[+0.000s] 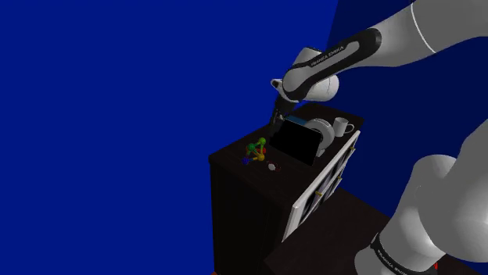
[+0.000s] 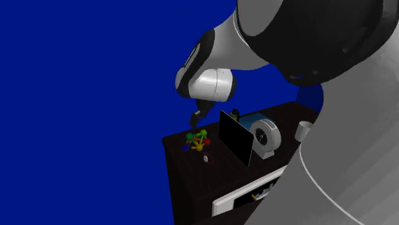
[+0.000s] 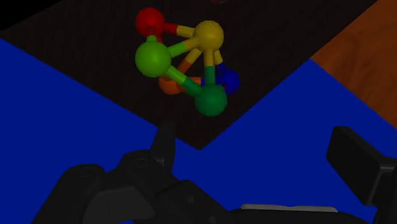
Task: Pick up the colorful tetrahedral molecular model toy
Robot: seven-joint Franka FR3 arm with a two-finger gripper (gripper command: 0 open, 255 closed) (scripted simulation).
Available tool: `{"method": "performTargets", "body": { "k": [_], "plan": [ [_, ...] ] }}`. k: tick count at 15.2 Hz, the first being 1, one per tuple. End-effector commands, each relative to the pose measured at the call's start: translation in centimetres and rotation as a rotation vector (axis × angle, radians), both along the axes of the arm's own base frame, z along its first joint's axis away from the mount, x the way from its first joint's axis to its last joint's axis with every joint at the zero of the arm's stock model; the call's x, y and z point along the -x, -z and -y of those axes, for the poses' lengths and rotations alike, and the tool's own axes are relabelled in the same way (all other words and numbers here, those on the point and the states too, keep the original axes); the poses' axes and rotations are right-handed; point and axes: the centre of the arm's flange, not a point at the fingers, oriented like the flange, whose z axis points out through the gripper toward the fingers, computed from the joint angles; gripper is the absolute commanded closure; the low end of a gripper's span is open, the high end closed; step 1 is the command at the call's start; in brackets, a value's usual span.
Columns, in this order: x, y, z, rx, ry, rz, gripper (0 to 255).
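Note:
The molecular model toy (image 1: 256, 150) (image 2: 197, 141) is a cluster of red, yellow, green, blue and orange balls joined by coloured sticks. It rests near a corner of the dark cabinet top (image 1: 231, 162) (image 2: 178, 151). In the wrist view the toy (image 3: 188, 60) lies well ahead of my fingers, near the dark top's (image 3: 76, 38) corner. My black gripper (image 1: 275, 117) (image 2: 195, 118) (image 3: 261, 153) hangs above the toy, apart from it. It is open, its fingers (image 3: 165, 143) stand wide apart, and nothing is between them.
A black upright panel (image 1: 297, 141) (image 2: 235, 137) stands close beside the toy, with a white round appliance (image 2: 264, 135) and a white mug (image 1: 342, 126) behind it. A small pale object (image 1: 271, 166) (image 2: 206, 158) lies near the toy. A white cabinet front (image 1: 324, 183) stands closed. Blue walls surround the cabinet.

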Motion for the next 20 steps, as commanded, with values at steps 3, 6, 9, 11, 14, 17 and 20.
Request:
{"method": "performTargets", "body": {
  "k": [3, 6, 9, 11, 14, 17, 20],
  "plan": [
    [-3.4, 4.3, 0.1, -0.014, -0.101, 0.023, 0],
    [-6.1, 7.2, -0.2, -0.026, -0.175, 0.039, 0],
    [-8.7, 10.0, -0.8, -0.038, -0.249, 0.055, 0],
    [-8.7, 11.0, -0.8, -0.038, -0.249, 0.055, 0],
    [-8.7, 12.6, -0.8, -0.038, -0.249, 0.055, 0],
    [-8.7, 14.0, -0.8, -0.038, -0.249, 0.055, 0],
    [-8.7, 14.0, -0.8, -0.038, -0.249, 0.055, 255]
  ]
}}
